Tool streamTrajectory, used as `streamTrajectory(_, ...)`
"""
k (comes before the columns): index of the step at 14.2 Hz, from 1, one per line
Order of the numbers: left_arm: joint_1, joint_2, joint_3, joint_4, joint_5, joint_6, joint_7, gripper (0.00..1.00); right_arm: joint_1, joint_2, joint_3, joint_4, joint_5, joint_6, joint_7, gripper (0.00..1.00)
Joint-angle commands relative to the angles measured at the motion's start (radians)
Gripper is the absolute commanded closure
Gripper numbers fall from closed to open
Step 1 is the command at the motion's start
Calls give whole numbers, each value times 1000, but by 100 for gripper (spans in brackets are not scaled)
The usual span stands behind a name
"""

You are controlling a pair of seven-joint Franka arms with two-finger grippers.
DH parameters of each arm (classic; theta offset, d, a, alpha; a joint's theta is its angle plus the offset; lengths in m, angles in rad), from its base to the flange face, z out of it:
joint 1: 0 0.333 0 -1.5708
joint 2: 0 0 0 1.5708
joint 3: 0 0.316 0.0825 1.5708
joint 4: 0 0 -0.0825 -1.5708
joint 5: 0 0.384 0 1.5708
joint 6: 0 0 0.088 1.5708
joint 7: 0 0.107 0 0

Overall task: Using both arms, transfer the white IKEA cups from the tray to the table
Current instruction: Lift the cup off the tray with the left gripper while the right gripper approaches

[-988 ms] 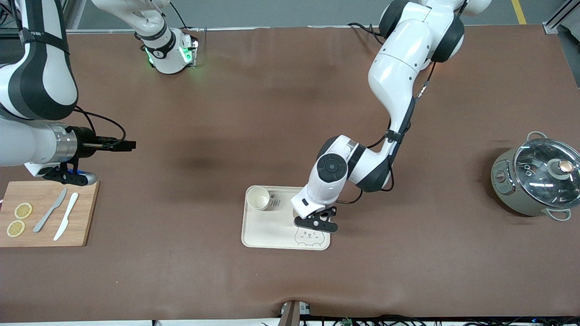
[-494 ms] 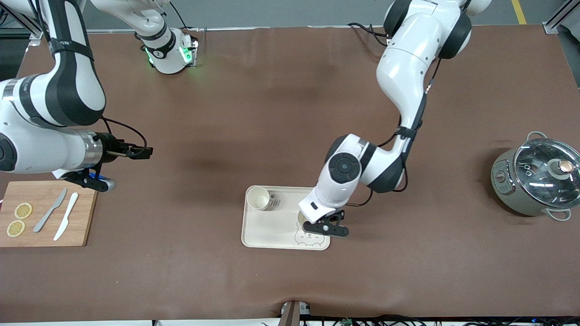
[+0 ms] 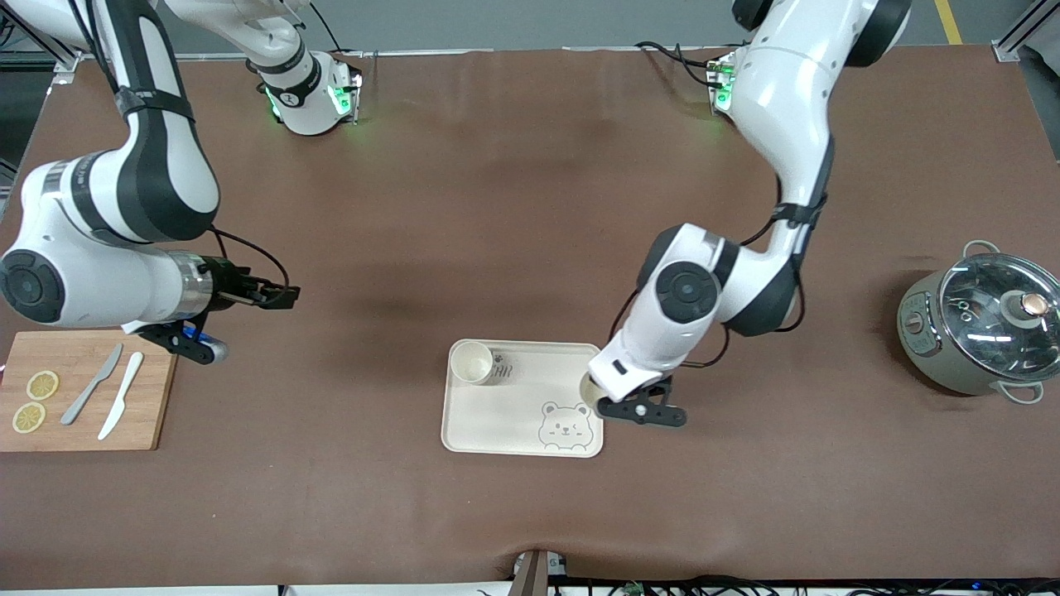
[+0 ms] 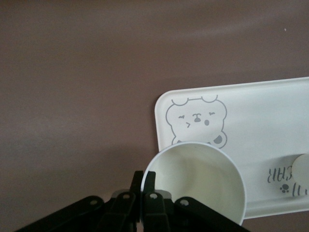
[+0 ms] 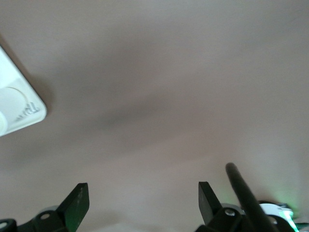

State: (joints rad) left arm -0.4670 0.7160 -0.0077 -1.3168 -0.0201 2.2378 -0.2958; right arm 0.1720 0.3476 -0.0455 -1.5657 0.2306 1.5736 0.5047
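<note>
Two white IKEA cups: one point(image 4: 195, 181) pinched by its rim in the closed left gripper point(image 4: 143, 193), hanging over the tray point(image 3: 489, 422) edge toward the left arm's end. Looks light, rigid, smooth, likely slippery; rim pinch suits it. Other cup point(image 3: 471, 362) sits on the tray's corner. Right gripper point(image 5: 142, 200) wide open, empty, over bare table point(image 3: 464, 207), well apart from that cup.
</note>
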Motion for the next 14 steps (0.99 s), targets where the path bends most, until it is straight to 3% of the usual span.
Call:
streamTrajectory(1,140,-205,-102,-342,-21,155,110,100,32,13,-4,1,29,22,57,0)
streamTrajectory(3,203,-251,-150,-413,-20,166,133,100,43,17,-2,0,32,66,122,0)
streamTrajectory(6,241,-357,-152,-540,-15,180,164,100,101,47,-1,3,32,149,277,0)
streamTrajectory(14,335,-630,-150,-899,-12,232,297,100,210,119,-1,6,30,298,400,0)
